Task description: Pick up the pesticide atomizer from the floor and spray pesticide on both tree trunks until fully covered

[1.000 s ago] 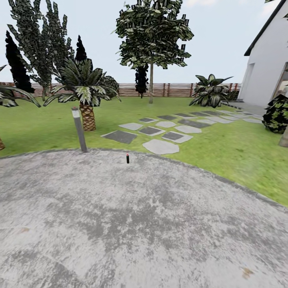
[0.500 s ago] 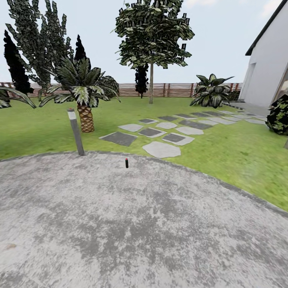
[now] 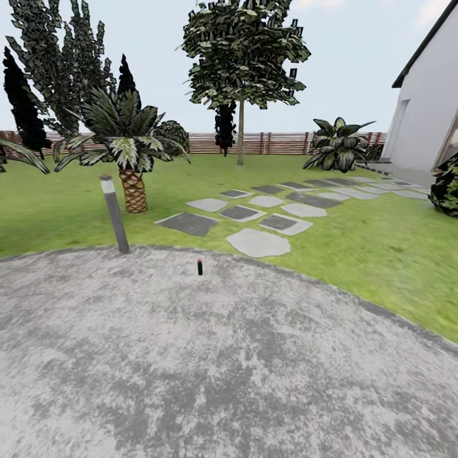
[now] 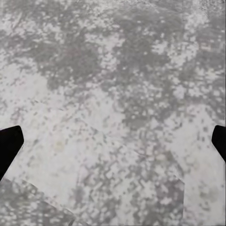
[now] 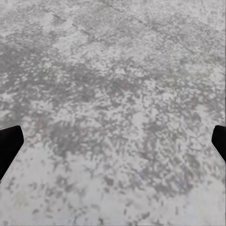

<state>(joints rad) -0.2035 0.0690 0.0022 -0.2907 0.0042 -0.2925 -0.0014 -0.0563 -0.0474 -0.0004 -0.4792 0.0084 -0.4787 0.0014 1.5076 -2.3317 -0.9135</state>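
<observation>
**Atomizer upright near the far edge of the paving, both grippers over bare concrete**

Head view: a wide round pad of mottled grey paving takes up the near ground. The pesticide atomizer, a small dark cylinder with a red top, stands upright on the paving close to its far curved edge, apart from everything else. A grey bollard light stands tilted at that same edge, off to the atomizer's left. Beyond the edge lies the lawn, crossed by a run of grey stepping stones leading toward the white house. A short palm with a scaly brown trunk grows on the lawn behind the bollard. A leafy tree with a thin trunk stands before the brown slat fence.

Left wrist view: the left gripper hangs over speckled paving; its dark fingertips show at opposite frame edges, jaws wide apart, nothing between them.

Right wrist view: the right gripper likewise, fingertips at opposite frame edges, jaws wide apart, bare paving between them.
</observation>
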